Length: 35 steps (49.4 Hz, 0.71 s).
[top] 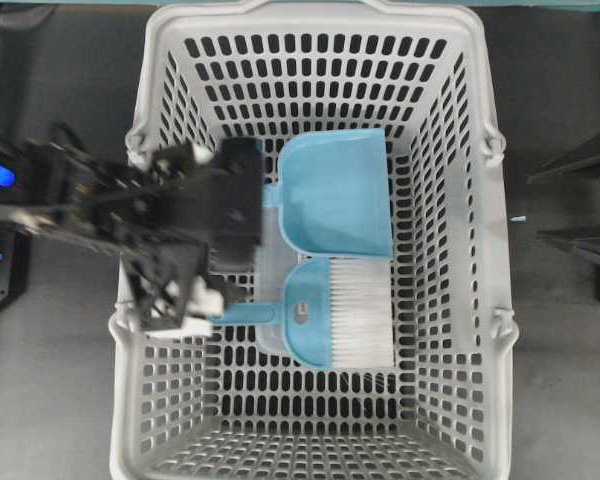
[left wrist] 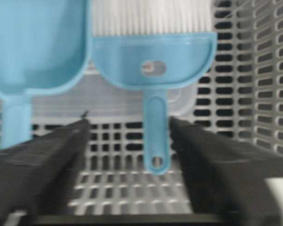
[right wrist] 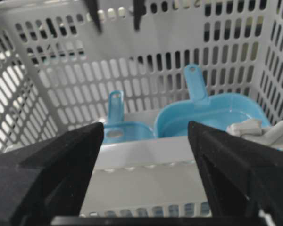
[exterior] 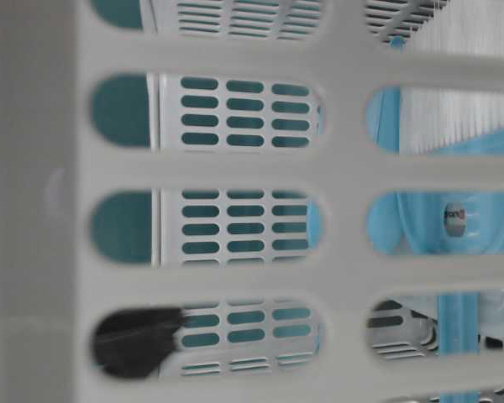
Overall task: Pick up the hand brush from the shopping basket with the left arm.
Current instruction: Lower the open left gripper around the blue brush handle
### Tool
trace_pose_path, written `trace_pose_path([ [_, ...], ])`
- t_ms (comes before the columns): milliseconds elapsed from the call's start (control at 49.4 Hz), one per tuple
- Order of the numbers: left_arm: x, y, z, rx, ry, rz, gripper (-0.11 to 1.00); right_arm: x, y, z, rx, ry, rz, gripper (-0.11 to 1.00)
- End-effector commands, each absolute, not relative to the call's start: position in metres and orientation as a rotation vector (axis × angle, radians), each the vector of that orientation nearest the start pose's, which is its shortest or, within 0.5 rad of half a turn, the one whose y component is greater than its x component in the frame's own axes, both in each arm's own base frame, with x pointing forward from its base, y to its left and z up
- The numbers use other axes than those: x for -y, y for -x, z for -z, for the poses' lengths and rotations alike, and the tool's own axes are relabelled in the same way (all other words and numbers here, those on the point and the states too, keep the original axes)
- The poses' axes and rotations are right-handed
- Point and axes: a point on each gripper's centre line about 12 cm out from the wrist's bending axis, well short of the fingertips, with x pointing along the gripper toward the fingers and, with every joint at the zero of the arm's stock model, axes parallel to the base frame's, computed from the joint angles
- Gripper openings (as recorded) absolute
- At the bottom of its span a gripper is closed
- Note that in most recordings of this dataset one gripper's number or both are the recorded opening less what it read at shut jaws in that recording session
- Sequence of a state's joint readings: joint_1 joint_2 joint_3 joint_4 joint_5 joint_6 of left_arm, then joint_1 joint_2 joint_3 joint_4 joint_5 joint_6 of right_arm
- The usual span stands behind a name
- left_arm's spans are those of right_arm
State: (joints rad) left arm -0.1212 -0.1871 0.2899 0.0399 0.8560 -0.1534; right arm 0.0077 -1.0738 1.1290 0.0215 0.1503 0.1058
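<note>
The light-blue hand brush (top: 338, 312) lies flat on the floor of the grey shopping basket (top: 450, 120), white bristles to the right and thin handle to the left. My left gripper (top: 212, 305) is still high above the handle. In the left wrist view the gripper (left wrist: 129, 126) is open, and the handle (left wrist: 155, 136) with its hole shows between the two fingers, closer to the right one and not touching either. My right gripper (top: 572, 205) is open and empty outside the basket's right wall; in its own view (right wrist: 144, 129) it faces that wall.
A light-blue dustpan (top: 335, 192) lies beside the brush, toward the far wall, and also shows in the left wrist view (left wrist: 35, 44). A clear flat lid-like piece (top: 270, 250) lies under both. The basket's slotted walls (left wrist: 269, 84) stand around them.
</note>
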Motion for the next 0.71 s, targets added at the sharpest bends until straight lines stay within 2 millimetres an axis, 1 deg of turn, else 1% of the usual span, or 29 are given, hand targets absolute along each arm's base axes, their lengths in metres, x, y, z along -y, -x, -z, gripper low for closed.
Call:
trace_pose_path([
  [0, 0.048, -0.375, -0.303, -0.963, 0.057, 0.023, 0.8, -0.002, -0.181, -0.284, -0.201, -0.129, 0.003, 0.7],
  [40, 0.051, -0.378, -0.296, -0.983, 0.061, 0.023, 0.87, -0.002, -0.181, -0.282, -0.204, -0.129, 0.004, 0.7],
  [81, 0.054, -0.38, -0.289, -1.0, 0.066, 0.022, 0.9, -0.002, -0.181, -0.281, -0.206, -0.129, 0.004, 0.7],
  [243, 0.062, -0.388, -0.261, -1.074, 0.08, 0.01, 0.9, -0.002, -0.181, -0.279, -0.209, -0.131, 0.004, 0.7],
  [466, 0.064, -0.397, -0.225, -1.16, 0.069, -0.002, 0.9, -0.001, -0.18, -0.277, -0.207, -0.13, 0.009, 0.7],
  [628, 0.066, -0.399, -0.207, -1.207, 0.058, -0.003, 0.9, -0.001, -0.178, -0.278, -0.202, -0.131, 0.008, 0.7],
  [688, 0.066, -0.399, -0.206, -1.213, 0.058, -0.005, 0.9, -0.001, -0.178, -0.278, -0.201, -0.131, 0.008, 0.7],
])
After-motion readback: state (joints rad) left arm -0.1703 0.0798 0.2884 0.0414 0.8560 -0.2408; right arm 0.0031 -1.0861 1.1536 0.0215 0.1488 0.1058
